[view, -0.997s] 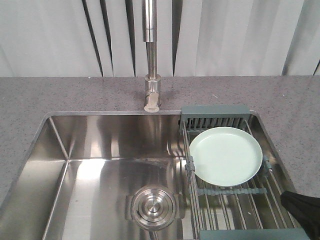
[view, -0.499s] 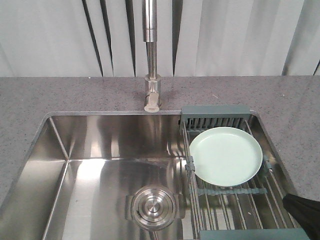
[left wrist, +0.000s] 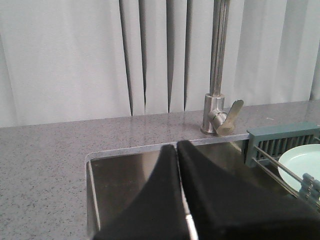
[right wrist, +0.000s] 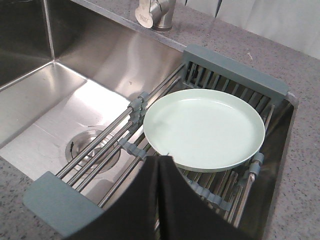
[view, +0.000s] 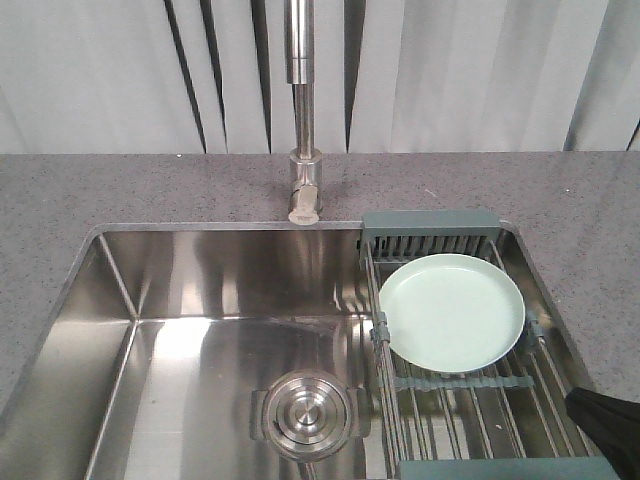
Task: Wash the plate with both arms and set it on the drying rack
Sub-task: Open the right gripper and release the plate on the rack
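The pale green plate (view: 452, 312) lies flat on the drying rack (view: 430, 224), which spans the right side of the sink. In the right wrist view my right gripper (right wrist: 159, 159) is shut and empty. It hovers just in front of the plate (right wrist: 204, 127), over the rack's wire bars (right wrist: 107, 145). A black part of the right arm (view: 608, 420) shows at the front view's bottom right corner. My left gripper (left wrist: 177, 145) is shut with nothing in it, above the sink's left part. The plate's edge (left wrist: 305, 160) and the rack's end piece (left wrist: 280, 135) sit to its right.
A tall steel faucet (view: 304, 180) stands behind the steel sink (view: 200, 290). A round drain (view: 306, 412) sits in the basin floor left of the rack. Speckled grey countertop (view: 100, 190) surrounds the sink, with pale blinds behind it.
The black part of the right arm has drawn back slightly toward the bottom right corner. The plate and rack have not moved.
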